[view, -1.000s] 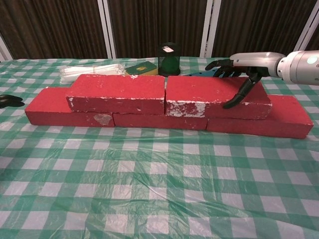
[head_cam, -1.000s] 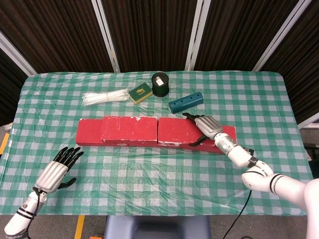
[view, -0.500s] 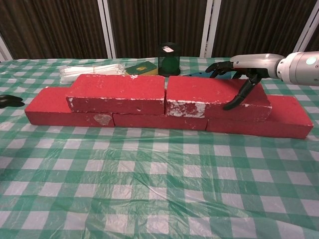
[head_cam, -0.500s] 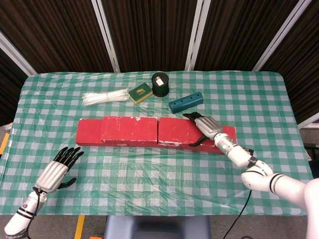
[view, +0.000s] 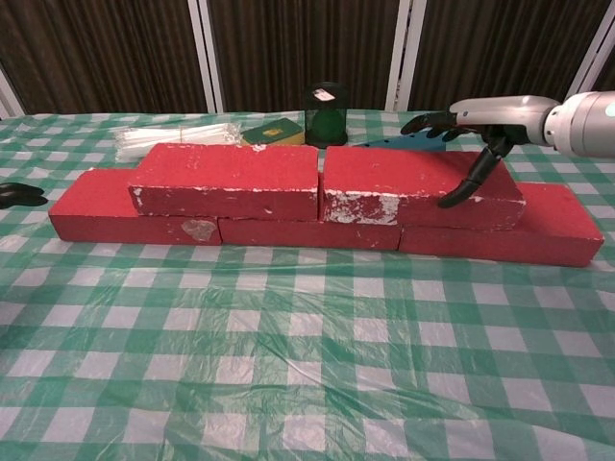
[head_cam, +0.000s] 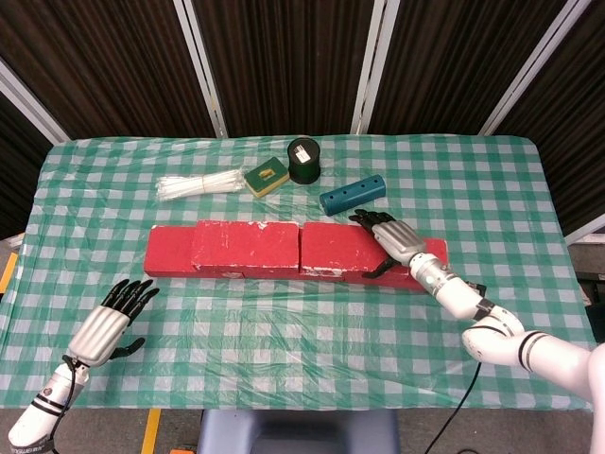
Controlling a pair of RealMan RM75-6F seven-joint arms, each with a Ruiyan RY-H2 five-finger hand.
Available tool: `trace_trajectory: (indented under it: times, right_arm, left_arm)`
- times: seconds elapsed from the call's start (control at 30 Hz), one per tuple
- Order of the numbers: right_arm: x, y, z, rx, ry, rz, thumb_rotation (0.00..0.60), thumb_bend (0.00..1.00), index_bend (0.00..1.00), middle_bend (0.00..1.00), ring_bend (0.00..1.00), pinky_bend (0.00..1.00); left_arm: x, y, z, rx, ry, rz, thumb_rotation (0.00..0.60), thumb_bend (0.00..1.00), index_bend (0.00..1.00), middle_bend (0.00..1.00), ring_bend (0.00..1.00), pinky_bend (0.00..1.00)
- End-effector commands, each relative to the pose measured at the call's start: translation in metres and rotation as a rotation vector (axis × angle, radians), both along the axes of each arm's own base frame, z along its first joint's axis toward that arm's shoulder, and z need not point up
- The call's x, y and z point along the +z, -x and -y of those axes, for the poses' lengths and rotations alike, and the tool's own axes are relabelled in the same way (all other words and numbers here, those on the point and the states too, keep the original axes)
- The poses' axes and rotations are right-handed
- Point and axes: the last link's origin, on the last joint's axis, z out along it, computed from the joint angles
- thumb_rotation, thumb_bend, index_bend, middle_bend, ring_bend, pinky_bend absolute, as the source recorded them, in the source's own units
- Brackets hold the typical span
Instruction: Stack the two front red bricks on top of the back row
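Observation:
Two red bricks lie end to end on top of the lower red row: the upper left brick (head_cam: 244, 244) (view: 226, 178) and the upper right brick (head_cam: 336, 248) (view: 404, 182). The lower row (head_cam: 166, 255) (view: 96, 213) sticks out at both ends. My right hand (head_cam: 395, 241) (view: 480, 120) hovers over the right end of the upper right brick, fingers spread, with the thumb against its front edge and no grip on it. My left hand (head_cam: 99, 331) hovers open over the cloth at the front left, far from the bricks. Only its dark fingertips (view: 17, 195) show in the chest view.
Behind the bricks lie a white bundle of ties (head_cam: 198, 185), a green and yellow pad (head_cam: 266, 177), a dark green cylinder (head_cam: 303, 161) and a teal block with holes (head_cam: 354, 194), close to my right hand's fingers. A checked cloth (head_cam: 302, 331) covers the table.
My right hand has slid a little to the right along the upper right brick, its thumb now nearer the brick's right end. The left hand has not moved.

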Motion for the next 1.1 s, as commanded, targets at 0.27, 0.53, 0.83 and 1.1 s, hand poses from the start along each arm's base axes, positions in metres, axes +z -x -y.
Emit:
trace_trajectory:
  times: [0.27,0.53,0.83,1.1]
  right_arm:
    - [0.063,0.039,-0.029,0.041,0.134,0.018,0.6,0.1,0.0,0.0,0.0,0.09]
    - [0.087,0.104,-0.042,-0.014,0.18,-0.167,0.6,0.1,0.37,0.0,0.0,0.02]
    - [0.068,0.121,-0.044,-0.055,0.125,-0.184,0.6,0.1,0.38,0.0,0.0,0.0]
    - [0.051,0.108,-0.04,-0.051,0.082,-0.145,0.6,0.1,0.31,0.0,0.0,0.0]
  left_arm:
    - [0.004,-0.003,0.003,-0.017,-0.013,0.012,0.6,0.27,0.0,0.0,0.0,0.0]
    - [0.003,-0.004,0.003,-0.015,-0.021,0.009,0.6,0.27,0.0,0.0,0.0,0.0]
    - [0.0,-0.004,0.002,-0.011,-0.014,0.0,0.6,0.27,0.0,0.0,0.0,0.0]
    - [0.002,-0.003,0.001,-0.008,-0.017,0.005,0.6,0.27,0.0,0.0,0.0,0.0]
